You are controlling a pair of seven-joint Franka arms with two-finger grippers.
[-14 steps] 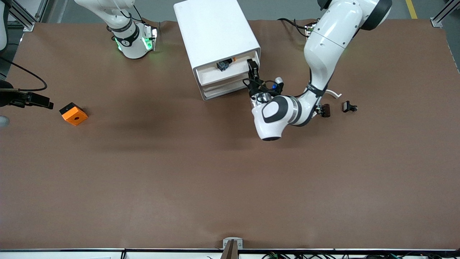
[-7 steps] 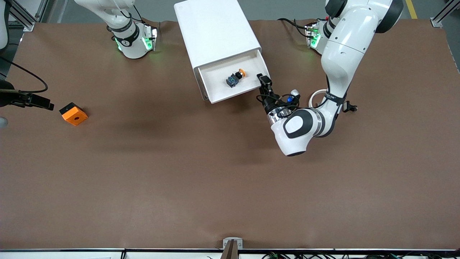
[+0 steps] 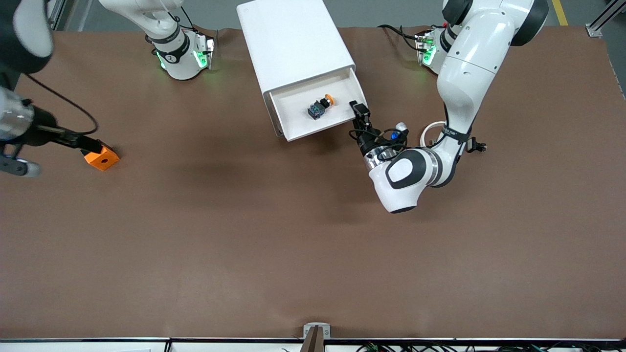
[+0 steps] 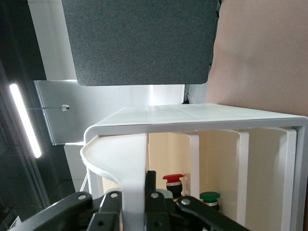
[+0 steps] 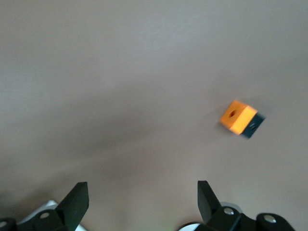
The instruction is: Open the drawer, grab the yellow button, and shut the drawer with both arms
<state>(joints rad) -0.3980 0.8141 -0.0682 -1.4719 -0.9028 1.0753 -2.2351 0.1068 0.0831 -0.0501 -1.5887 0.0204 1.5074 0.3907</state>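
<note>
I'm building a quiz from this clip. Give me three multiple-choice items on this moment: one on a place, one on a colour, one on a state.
1. Where is the button?
A. in the open drawer
B. on top of the cabinet
C. in the right tool

2. What colour is the block toward the right arm's end of the table?
A. green
B. orange
C. white

3. How is the right tool set?
A. shut on the block
B. shut on nothing
C. open

Answers: 1 A, it lies on the tray floor; 2 B, front and right wrist views agree; 3 C, its fingers stand wide apart over the bare table.

Open drawer (image 3: 293,128) clear from above, only left gripper (image 3: 359,111) at its corner, beside button (image 3: 320,106).
</note>
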